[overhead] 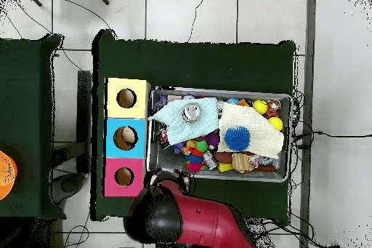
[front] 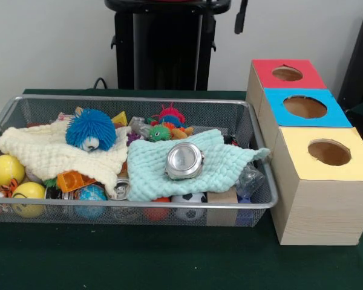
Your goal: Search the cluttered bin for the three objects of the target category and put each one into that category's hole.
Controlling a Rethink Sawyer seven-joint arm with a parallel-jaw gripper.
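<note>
In the front view, the cluttered bin [front: 263,202] fills the left and middle of the table. At its left end sit two yellow balls [front: 6,170], then a cream cloth [front: 45,154] with a blue fuzzy ball [front: 91,128] on top. Further right a mint cloth [front: 221,163] carries a round silver tin [front: 184,161]. Right of the bin stand three boxes; nearest the camera is the hole [front: 330,152] in the yellow-topped one, just beside the bin's end.

The gripper is probably the dark piece at the top edge; whether it is open I cannot tell, and nothing visibly hangs from it.

Risk: both cloths cover much of the heap, so a grab could snag fabric, drag toys out, or tip the tin off.
</note>
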